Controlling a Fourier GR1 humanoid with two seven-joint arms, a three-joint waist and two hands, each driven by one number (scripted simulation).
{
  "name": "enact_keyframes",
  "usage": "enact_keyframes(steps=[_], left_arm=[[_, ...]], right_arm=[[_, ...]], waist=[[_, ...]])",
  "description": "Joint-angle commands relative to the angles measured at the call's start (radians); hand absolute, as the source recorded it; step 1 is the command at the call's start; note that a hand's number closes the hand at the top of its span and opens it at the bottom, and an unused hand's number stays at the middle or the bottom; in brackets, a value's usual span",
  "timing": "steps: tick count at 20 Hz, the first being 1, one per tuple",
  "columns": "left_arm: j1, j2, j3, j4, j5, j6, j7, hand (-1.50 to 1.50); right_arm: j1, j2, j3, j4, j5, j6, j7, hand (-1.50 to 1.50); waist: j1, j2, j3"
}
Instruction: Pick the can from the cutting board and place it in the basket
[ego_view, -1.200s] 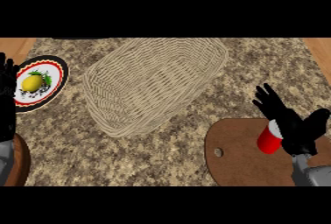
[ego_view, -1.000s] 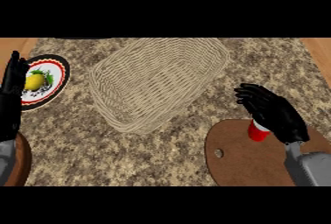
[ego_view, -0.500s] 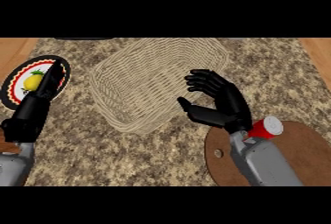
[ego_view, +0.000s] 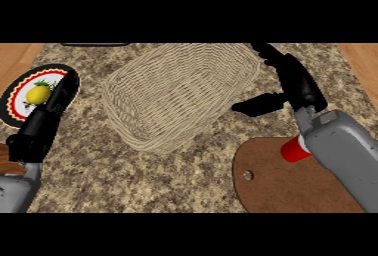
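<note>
Red cylindrical can (ego_view: 294, 149) stands on the brown round cutting board (ego_view: 273, 182), beside the right forearm. Right hand (ego_view: 291, 82), fingers spread, empty, at the woven wicker basket (ego_view: 177, 92) rim. Left hand (ego_view: 52, 107) open, resting.

Two smooth grey forearms; black left hand (ego_view: 46, 120) and right hand (ego_view: 294, 85), slender fingers
</note>
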Motion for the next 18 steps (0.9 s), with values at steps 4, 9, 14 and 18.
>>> enact_keyframes(steps=[4,9,14,18], left_arm=[[-0.045,-0.023,-0.009,0.016,-0.011,0.009,0.014,0.0],[-0.011,-0.026,-0.017,0.001,-0.014,0.0,0.007,0.0],[-0.024,-0.001,0.025,0.022,0.001,-0.028,-0.001,0.0],[-0.018,-0.025,0.023,0.021,-0.015,-0.019,-0.012,0.0]], right_arm=[[-0.201,-0.192,0.124,0.007,-0.109,0.54,0.245,-1.5],[-0.315,-0.235,0.069,0.07,-0.376,0.868,0.375,-1.5],[-0.351,-0.29,0.079,0.158,-0.499,0.999,0.419,-1.5],[-0.349,-0.31,0.106,0.206,-0.518,1.034,0.396,-1.5]], waist=[[0.006,0.008,0.0],[0.019,0.008,0.004],[0.008,0.01,0.006],[0.005,0.011,0.007]])
